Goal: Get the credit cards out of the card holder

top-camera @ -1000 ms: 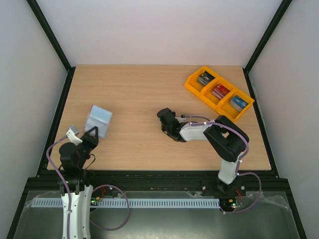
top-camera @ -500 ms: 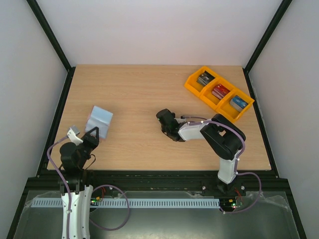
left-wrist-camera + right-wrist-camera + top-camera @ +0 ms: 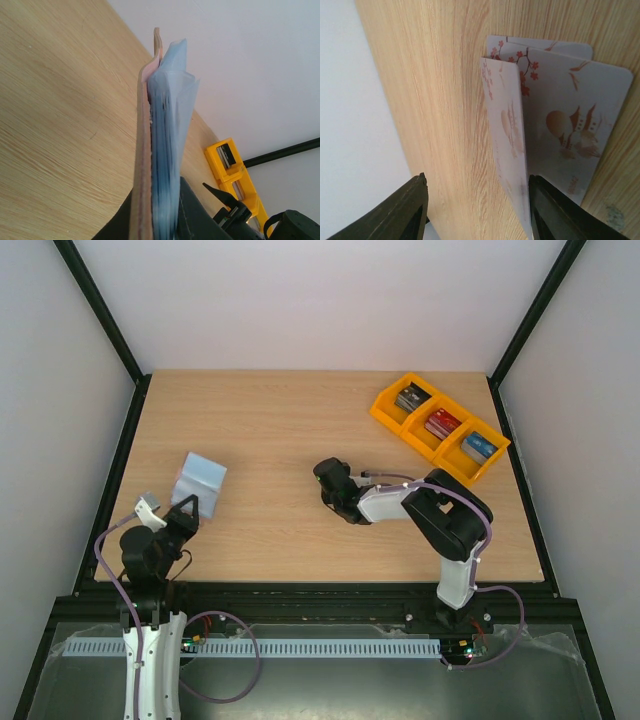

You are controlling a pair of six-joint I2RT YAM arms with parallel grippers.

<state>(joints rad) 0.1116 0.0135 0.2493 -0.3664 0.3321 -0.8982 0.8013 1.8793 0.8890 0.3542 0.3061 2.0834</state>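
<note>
- Top view: L gripper (image 3: 186,510) sits at the near-left of the table (image 3: 270,420), pinching the card holder (image 3: 199,478). The holder's light blue side faces up and it stands off the wood.
- Top view: R gripper (image 3: 335,490) is low over mid-table with its tips hidden under the wrist, so the jaw state can't be told from here. Orange bins (image 3: 440,425) sit far right, right by the R elbow.
- Vs 1.0 s ago: R gripper has edged slightly left and away, and the R elbow is drawn in a bit. The holder is tipped marginally further from the base. Vs 0.5 s ago there is almost no change.
- L wrist: card holder (image 3: 155,150) is seen edge-on and near upright, pinkish-tan skin on the left, blue pockets bulging to the right. L gripper (image 3: 155,227) is clamped on its lower end, with dark fingers (image 3: 192,220) on either side. One orange bin (image 3: 235,172) shows behind.
- R wrist: credit cards lie on the wood, outside the holder.
  - Flat card (image 3: 575,125) is whitish with reddish drawings.
  - Third card (image 3: 545,46) peeks out from under its far edge.
  - Tilted card (image 3: 507,140) stands on edge over the flat one.
- R wrist: R gripper (image 3: 479,179) has its jaws spread wide, not pinching anything. The tilted card's near end is just beside one finger (image 3: 550,210); can't tell if they touch.
</note>
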